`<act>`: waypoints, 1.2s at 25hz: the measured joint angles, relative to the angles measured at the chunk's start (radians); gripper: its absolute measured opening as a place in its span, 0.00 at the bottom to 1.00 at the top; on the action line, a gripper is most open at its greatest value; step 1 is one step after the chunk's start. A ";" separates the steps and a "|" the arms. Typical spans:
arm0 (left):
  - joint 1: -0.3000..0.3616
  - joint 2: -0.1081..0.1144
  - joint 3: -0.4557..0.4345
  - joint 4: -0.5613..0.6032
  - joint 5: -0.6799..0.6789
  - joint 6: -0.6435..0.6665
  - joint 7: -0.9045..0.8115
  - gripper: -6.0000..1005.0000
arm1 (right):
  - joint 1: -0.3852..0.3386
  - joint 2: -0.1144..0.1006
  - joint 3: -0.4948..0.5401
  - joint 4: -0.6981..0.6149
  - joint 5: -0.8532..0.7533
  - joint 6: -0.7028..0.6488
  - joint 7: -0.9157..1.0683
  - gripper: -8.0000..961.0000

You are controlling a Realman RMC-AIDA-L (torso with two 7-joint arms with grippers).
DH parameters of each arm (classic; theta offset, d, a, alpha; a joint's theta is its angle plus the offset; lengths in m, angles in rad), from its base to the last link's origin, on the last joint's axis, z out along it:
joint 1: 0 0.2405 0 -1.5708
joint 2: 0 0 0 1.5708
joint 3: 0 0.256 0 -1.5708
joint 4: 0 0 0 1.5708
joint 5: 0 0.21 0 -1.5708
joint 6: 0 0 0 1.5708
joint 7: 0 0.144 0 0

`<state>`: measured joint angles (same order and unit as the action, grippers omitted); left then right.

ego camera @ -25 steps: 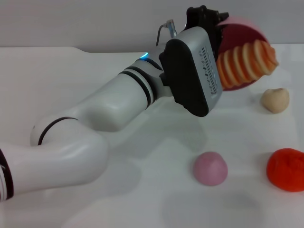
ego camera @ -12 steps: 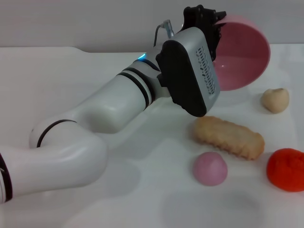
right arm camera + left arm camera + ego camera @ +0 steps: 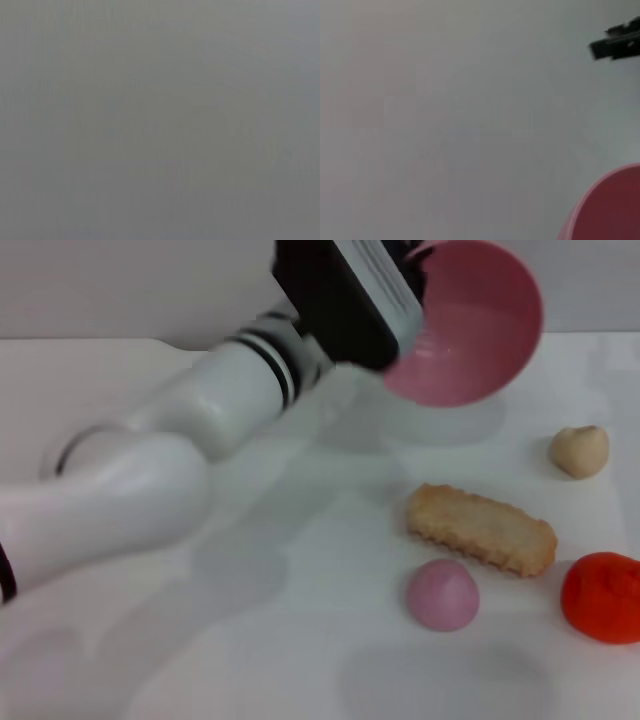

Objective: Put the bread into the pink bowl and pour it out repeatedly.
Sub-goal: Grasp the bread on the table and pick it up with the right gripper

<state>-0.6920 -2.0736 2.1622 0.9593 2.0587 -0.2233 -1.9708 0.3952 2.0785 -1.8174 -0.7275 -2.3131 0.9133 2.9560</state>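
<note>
Raised pink bowl (image 3: 470,325); bread (image 3: 482,529) beside pink dome (image 3: 443,594).

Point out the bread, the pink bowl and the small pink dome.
bread (image 3: 482,529), head view, middle of its tan top.
pink bowl (image 3: 470,325), head view, its inner wall.
small pink dome (image 3: 442,594), head view, its crown.

We cannot see the left gripper (image 3: 415,280): the wrist housing (image 3: 340,295) covers it where it meets the pink bowl (image 3: 470,325), and the head view's top edge crops both. The left wrist view cuts the bowl to a corner sliver. The right wrist view shows us only featureless grey.
</note>
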 joint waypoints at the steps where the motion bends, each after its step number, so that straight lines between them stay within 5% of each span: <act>1: -0.007 0.001 -0.044 0.002 -0.013 0.063 -0.015 0.05 | 0.000 0.000 0.000 0.000 0.000 0.000 0.000 0.49; 14: -0.118 0.018 -0.703 -0.069 -0.063 0.891 -0.083 0.06 | 0.024 -0.006 0.003 0.027 0.000 -0.068 0.000 0.49; 22: -0.110 0.050 -0.925 -0.070 0.105 1.125 -0.224 0.06 | 0.077 -0.020 0.008 0.062 -0.010 -0.144 0.000 0.49; 30: -0.048 0.085 -1.017 -0.060 0.145 1.297 -0.305 0.06 | 0.163 -0.069 0.019 0.040 -0.011 -0.425 0.000 0.49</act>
<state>-0.7405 -1.9887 1.1450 0.8993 2.2033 1.0734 -2.2760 0.5581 2.0093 -1.7984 -0.6870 -2.3238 0.4879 2.9559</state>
